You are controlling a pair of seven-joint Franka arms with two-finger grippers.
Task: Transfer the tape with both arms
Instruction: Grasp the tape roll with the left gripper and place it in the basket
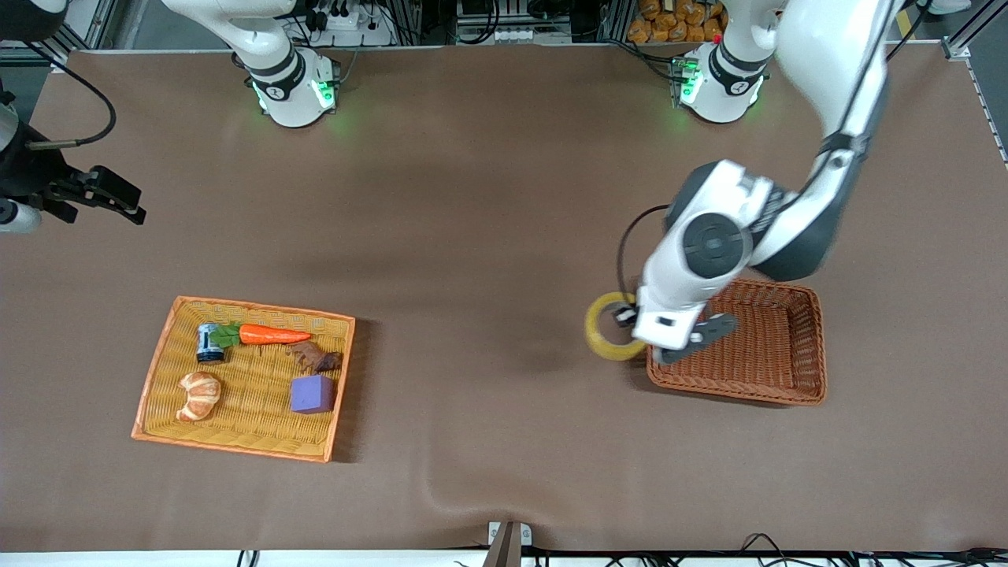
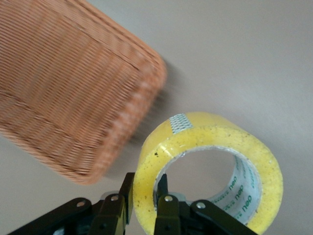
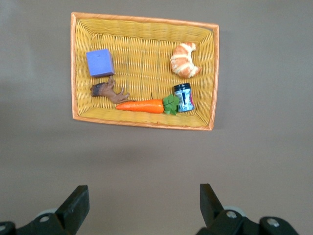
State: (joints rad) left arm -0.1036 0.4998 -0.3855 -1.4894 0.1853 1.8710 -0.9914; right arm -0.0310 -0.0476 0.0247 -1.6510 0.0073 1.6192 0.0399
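The tape (image 1: 611,326), pinched through its ring wall by the left tool (image 2: 146,205), hangs just off the brown wicker basket's (image 1: 780,378) rim, toward the left arm's end of the brown table (image 1: 488,197). The pickup looks complete; next comes setting it down in the brown basket right beside it. The right tool (image 3: 142,205), spread wide, waits above the orange tray (image 1: 157,370) of toy food near the other end. Cables line the table's edges.

Left gripper (image 1: 630,324) clamped tight, wrist angled down; right gripper (image 3: 142,205) waits, fingers spread.
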